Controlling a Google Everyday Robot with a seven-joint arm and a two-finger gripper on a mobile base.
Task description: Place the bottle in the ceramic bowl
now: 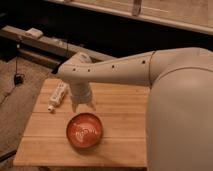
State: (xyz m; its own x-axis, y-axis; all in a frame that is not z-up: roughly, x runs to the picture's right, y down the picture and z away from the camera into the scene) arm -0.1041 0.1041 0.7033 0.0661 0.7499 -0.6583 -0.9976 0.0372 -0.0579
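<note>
The whitish bottle (58, 96) lies on its side on the wooden table (120, 107), near the left edge, its cap towards the front. The orange-red ceramic bowl (85, 131) with a pale swirl inside sits on the table at the front middle. My gripper (82, 103) hangs from the white arm just behind the bowl and right of the bottle, a short gap from each. It holds nothing that I can see.
My large white arm (165, 85) crosses the table from the right and covers its right side. A dark low shelf (45, 47) with a small pale object runs behind the table. Carpet lies to the left.
</note>
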